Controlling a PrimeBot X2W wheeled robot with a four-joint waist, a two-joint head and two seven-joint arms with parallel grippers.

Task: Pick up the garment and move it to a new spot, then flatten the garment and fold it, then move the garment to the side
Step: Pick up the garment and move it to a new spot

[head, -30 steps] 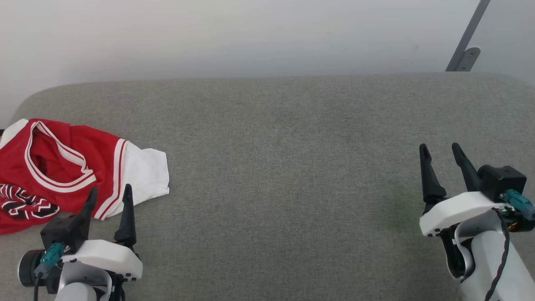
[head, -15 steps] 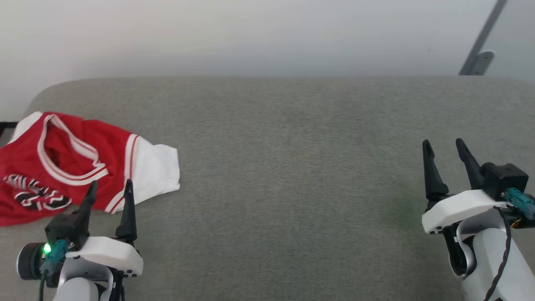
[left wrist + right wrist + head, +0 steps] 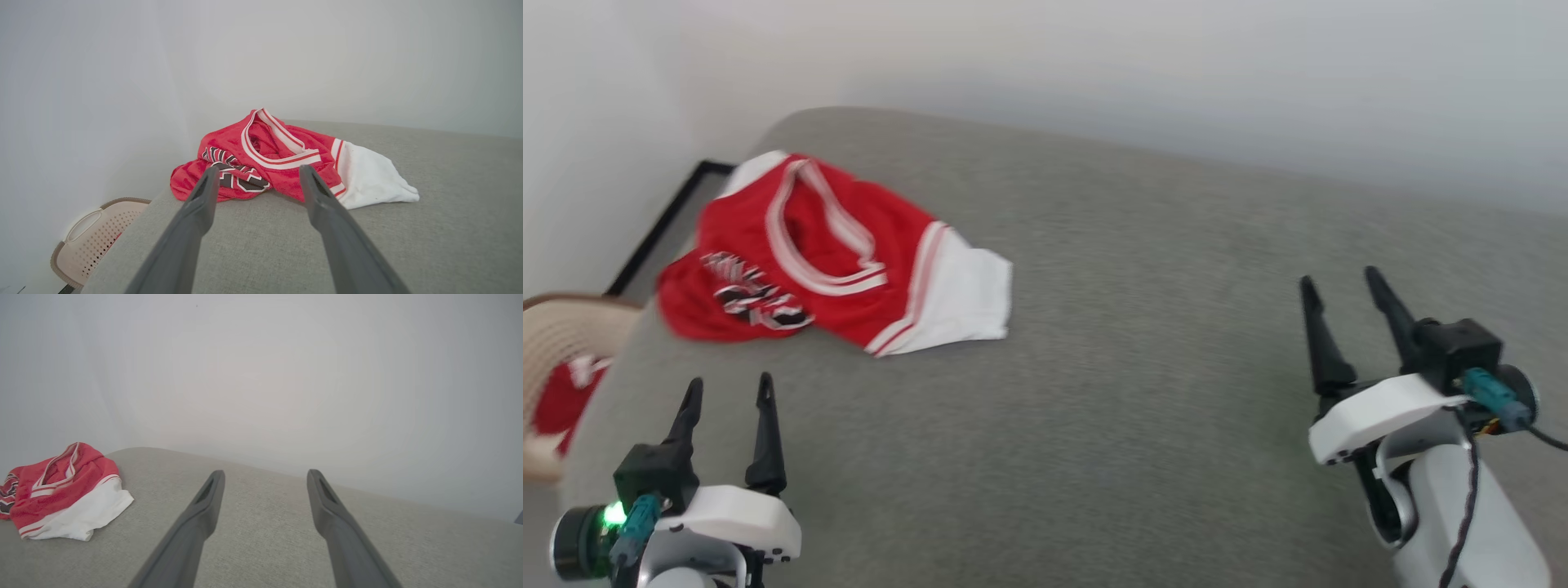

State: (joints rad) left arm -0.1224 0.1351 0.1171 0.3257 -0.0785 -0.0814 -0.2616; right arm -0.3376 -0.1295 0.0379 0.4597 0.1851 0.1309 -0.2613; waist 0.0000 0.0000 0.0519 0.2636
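Jaws spread on both arms, garment [image 3: 894, 245] crumpled near grey cushion [image 3: 1135, 367] corner, beige basket [image 3: 556, 343] beyond its edge

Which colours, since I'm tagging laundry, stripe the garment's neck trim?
Neck trim of the garment: white and red stripes, clearest in the left wrist view.

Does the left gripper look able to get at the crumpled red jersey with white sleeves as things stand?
Probably yes: the open left gripper points toward the crumpled red jersey with white sleeves, and bare grey fabric surface lies between them.
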